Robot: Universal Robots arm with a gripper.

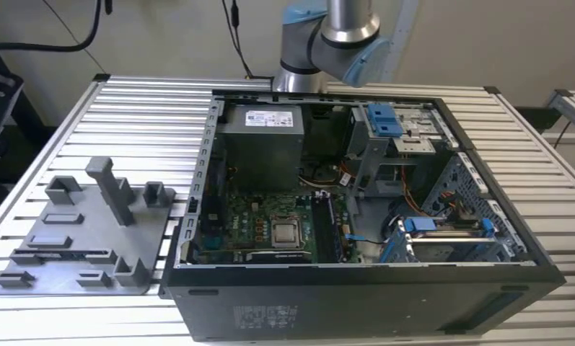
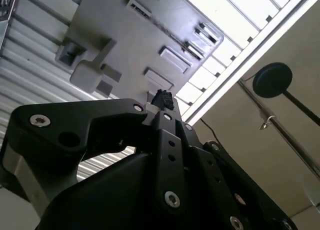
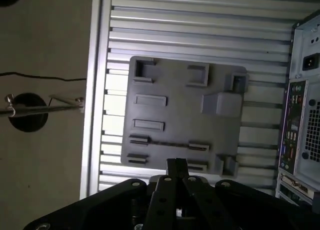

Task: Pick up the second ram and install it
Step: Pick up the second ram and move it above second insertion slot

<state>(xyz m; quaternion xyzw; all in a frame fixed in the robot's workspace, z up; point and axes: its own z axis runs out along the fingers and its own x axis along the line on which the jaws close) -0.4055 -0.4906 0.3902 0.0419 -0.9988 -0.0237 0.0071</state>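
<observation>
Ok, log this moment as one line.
end effector: shut, above grey tray | memory stick: on edge in tray slot, not gripped | computer case: open, on slatted table

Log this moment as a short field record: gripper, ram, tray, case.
gripper: fingers together, holding nothing, aimed at the grey tray from well clear of it
second ram: appears as a dark strip in the tray's long slot, untouched
tray position: on the slatted table, at the exterior view's left of the case
computer case: open, motherboard exposed
</observation>
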